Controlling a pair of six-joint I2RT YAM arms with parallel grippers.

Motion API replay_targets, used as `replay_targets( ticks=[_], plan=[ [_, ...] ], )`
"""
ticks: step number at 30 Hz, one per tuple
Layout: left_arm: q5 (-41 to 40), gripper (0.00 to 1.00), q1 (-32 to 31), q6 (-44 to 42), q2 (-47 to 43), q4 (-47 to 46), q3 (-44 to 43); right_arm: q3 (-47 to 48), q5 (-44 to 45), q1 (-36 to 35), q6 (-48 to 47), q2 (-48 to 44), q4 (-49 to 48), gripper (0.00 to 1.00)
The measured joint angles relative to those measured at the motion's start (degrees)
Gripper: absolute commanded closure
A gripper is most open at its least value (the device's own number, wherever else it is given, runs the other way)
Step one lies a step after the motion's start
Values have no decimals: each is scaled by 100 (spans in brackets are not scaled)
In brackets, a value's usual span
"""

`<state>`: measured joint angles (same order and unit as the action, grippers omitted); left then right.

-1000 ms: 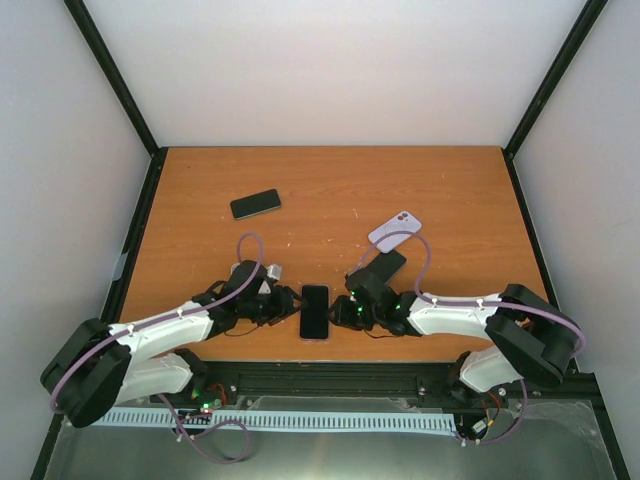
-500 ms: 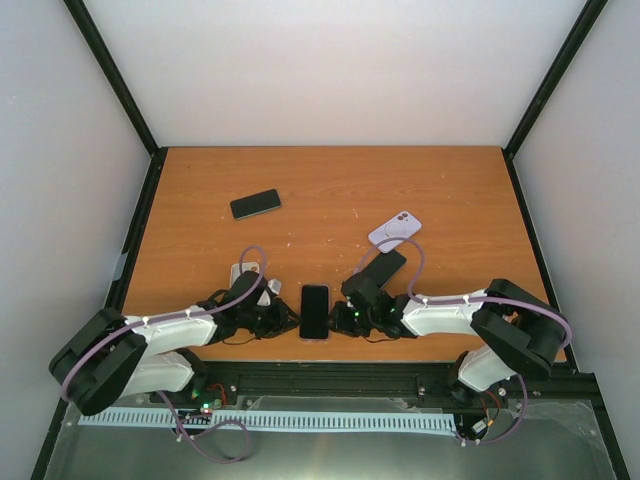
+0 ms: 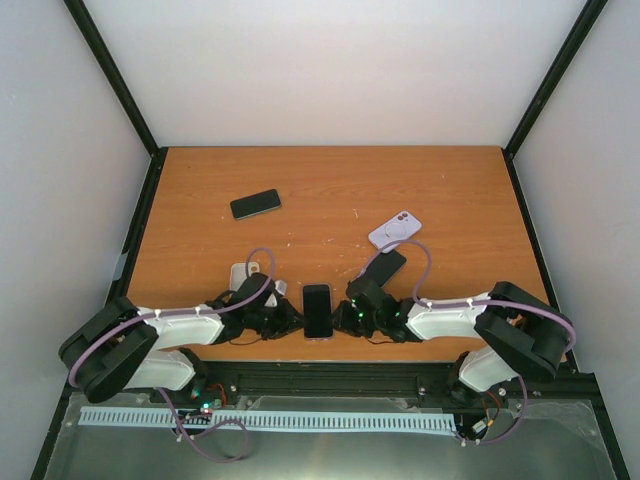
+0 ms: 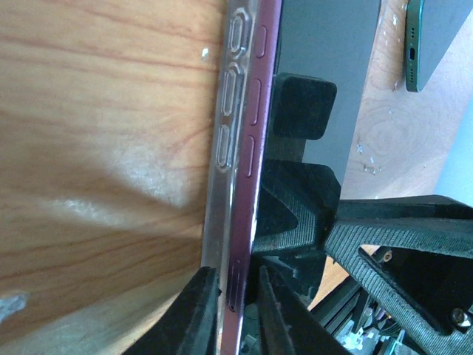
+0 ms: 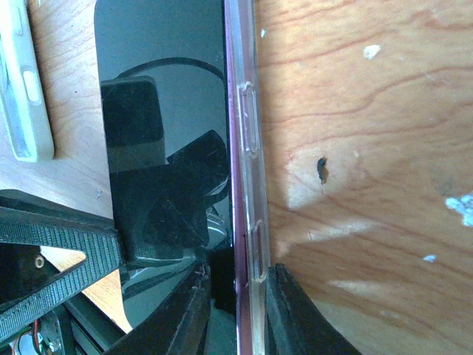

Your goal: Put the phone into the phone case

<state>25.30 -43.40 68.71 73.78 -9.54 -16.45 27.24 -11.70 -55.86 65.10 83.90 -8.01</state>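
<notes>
The purple phone (image 3: 317, 311) lies screen up near the table's front edge, seated in a clear phone case. In the left wrist view the clear case wall (image 4: 224, 140) sits against the phone's purple edge (image 4: 247, 148). In the right wrist view the dark screen (image 5: 162, 66) and the case wall (image 5: 250, 140) show. My left gripper (image 3: 293, 320) (image 4: 236, 314) is closed across the phone's left edge. My right gripper (image 3: 343, 318) (image 5: 240, 318) is part open around its right edge. Each has one finger over the screen and one outside the case.
A white case (image 3: 243, 273) (image 5: 22, 81) lies behind my left arm. A dark green phone (image 3: 385, 265) (image 4: 421, 44) and a lilac phone back (image 3: 394, 231) lie behind my right arm. A black phone (image 3: 255, 204) lies at the back left.
My left gripper has moved down onto the phone's left edge, which uncovered the white case behind it. My right gripper stays at the right edge. The phone has shifted slightly right.
</notes>
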Motion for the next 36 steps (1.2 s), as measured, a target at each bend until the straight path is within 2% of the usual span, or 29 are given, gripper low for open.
replay_targets(
  ticks=[6, 9, 16, 21, 25, 28, 33, 36],
  plan=[
    [-190, 68, -79, -4, -87, 125, -7, -203, -144, -13, 98, -103, -387, 78],
    [-302, 65, -81, -17, -275, 306, -7, -282, -299, -15, 195, -229, -656, 77],
    [-341, 62, -105, -22, -542, 404, -7, -387, -595, -44, 527, -627, -1681, 73],
    [-431, 62, -109, -24, -675, 551, -7, -374, -280, -44, 540, -887, -1215, 70],
    [-472, 64, -109, -42, -730, 619, -7, -269, 199, -44, 363, -942, -345, 66],
    [-487, 67, -109, -61, -708, 643, -7, -238, 389, -44, 293, -846, -55, 62],
    [-516, 73, -109, -116, -503, 636, -7, -232, 544, -44, 238, -424, 26, 58],
    [-527, 76, -111, -138, -424, 632, -7, -166, 501, -44, 225, -151, -269, 57]
  ],
)
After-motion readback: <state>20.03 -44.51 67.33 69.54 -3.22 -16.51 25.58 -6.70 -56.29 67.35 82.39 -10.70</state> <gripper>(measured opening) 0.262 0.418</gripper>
